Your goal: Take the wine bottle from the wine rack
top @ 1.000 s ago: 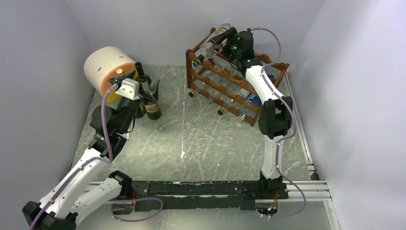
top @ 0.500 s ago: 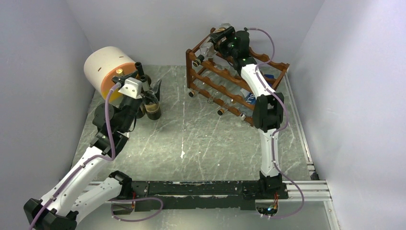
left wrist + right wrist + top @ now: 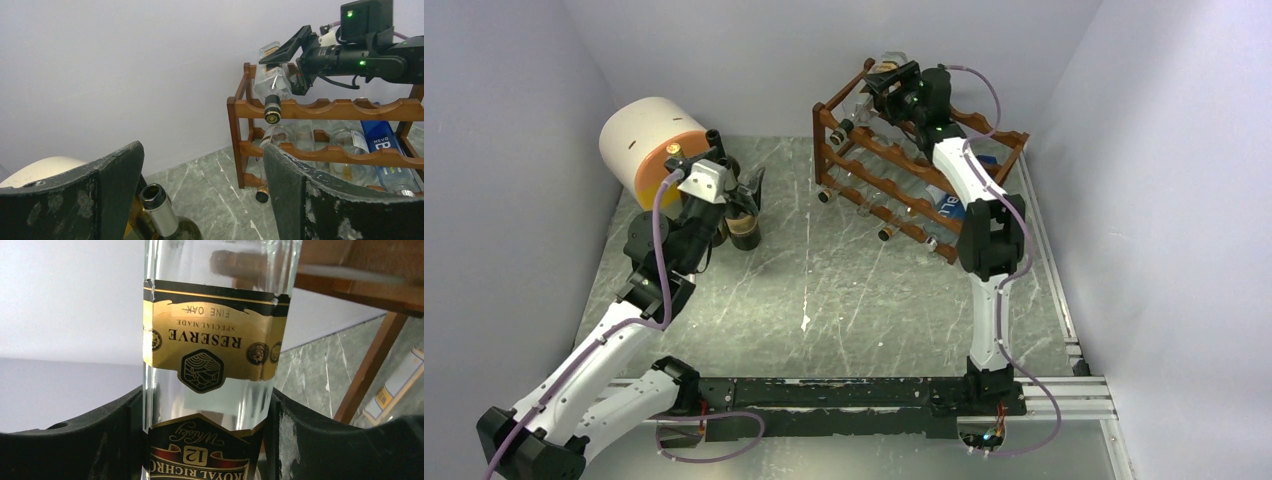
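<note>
Whisky bottle [image 3: 210, 340] lies neck-outward atop the wine rack [image 3: 330, 107], crosswise between the jaws of the right gripper [image 3: 207, 410], which clamp it; left gripper [image 3: 202, 147] open, well apart.

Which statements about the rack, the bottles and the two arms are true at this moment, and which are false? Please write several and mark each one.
1. The clear bottle lies on the top tier of the rack. True.
2. The right jaws stand on both sides of the clear bottle. True.
3. The left jaws grip the dark bottle. False: they stand wide open, with its top between them.
4. The lower tiers of the rack are empty. False: several bottles lie there, among them a blue-labelled bottle.
5. A white cylinder is near the left arm. True.
</note>
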